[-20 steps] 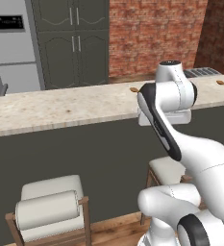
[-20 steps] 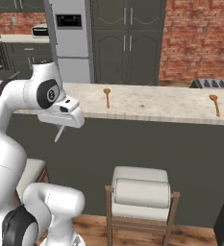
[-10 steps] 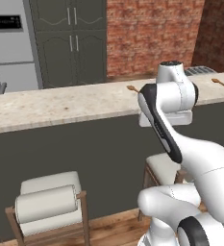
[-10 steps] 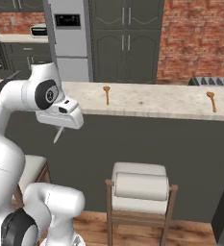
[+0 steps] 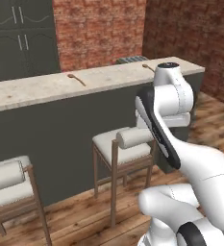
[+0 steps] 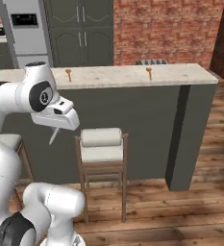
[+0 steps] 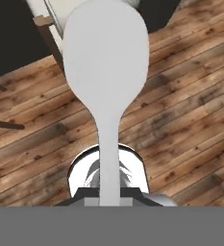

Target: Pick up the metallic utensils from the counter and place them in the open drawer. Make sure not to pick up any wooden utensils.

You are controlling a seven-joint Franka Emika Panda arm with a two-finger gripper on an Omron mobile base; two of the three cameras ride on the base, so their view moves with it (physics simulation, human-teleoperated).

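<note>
My gripper [image 7: 108, 194] is shut on the slim handle of a silver-grey metallic utensil [image 7: 106, 72], a spoon whose round head points away from the hand over the wooden floor. From the right base the same spoon [image 6: 53, 136] hangs down below the gripper [image 6: 56, 128], in front of the counter's dark base. Two orange-brown wooden utensils [image 6: 68, 73] [image 6: 149, 72] lie on the beige counter [image 6: 113, 77]; they appear again as the wooden spoons [image 5: 76, 79] [image 5: 148, 67] on the counter [image 5: 31, 91]. The open drawer is out of view.
Cushioned wooden stools [image 5: 128, 141] [image 5: 7, 180] [image 6: 102, 145] stand against the counter's front. A dark rack [image 6: 152, 62] sits at the counter's back edge. The counter's right end [image 6: 190, 125] borders open wooden floor [image 6: 200, 202]. A fridge [image 6: 24, 29] and dark cabinets stand behind.
The whole picture has slid left in both base views, so the camera has moved; the counter's right end has come into sight. The gripper stays shut on the spoon.
</note>
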